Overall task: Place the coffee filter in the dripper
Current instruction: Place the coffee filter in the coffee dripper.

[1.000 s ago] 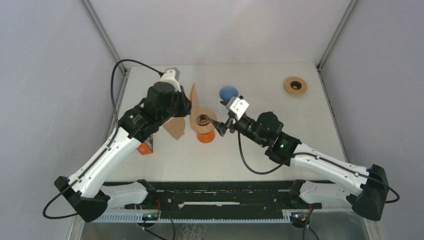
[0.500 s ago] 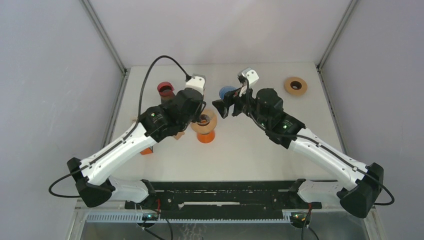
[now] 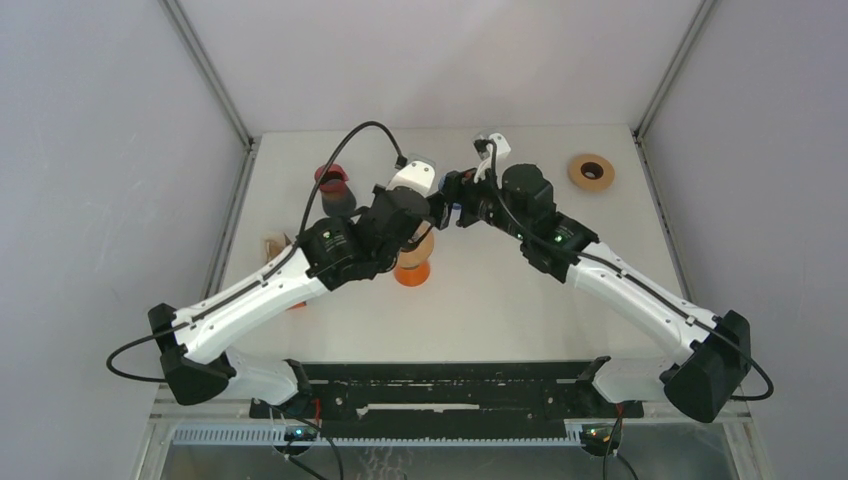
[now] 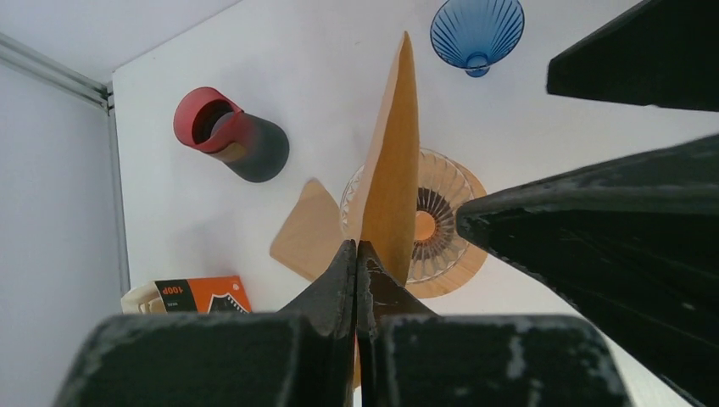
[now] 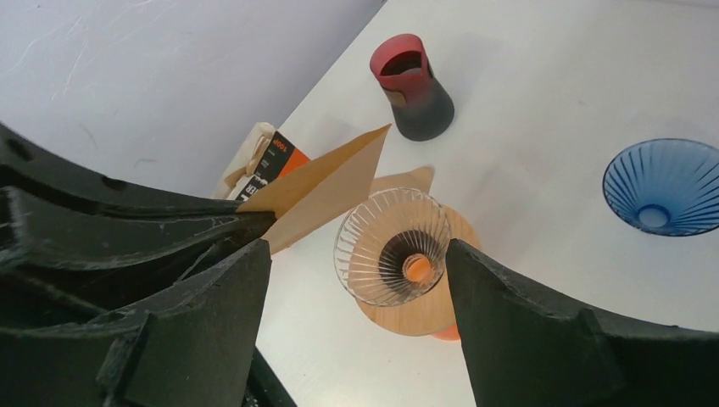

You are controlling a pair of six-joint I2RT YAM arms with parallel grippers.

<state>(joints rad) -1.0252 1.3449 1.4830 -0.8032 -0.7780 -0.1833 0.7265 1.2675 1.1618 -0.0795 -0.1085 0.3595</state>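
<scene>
Lifted coffee filter (image 4: 394,161) now hangs over the dripper (image 4: 445,212); not yet seated
The left pincer (image 4: 356,254) has swung in, clenched on the flat coffee filter above the dripper's 9 o'clock rim; the right pincer (image 5: 358,254) has backed toward 12 o'clock, released; lowering looks next.

The left tool (image 4: 356,254), bottom centre, pinches a brown coffee filter (image 4: 394,161) that stands edge-on, its tip near the top of the frame. Behind it, mid-frame, a clear ribbed dripper (image 4: 441,225) sits on an orange stand. A blue dripper (image 4: 475,30) is upper right, a red-rimmed cup (image 4: 229,136) upper left, an orange box (image 4: 199,297) lower left. The right tool (image 4: 504,151) looms black at right, fingers apart.
</scene>
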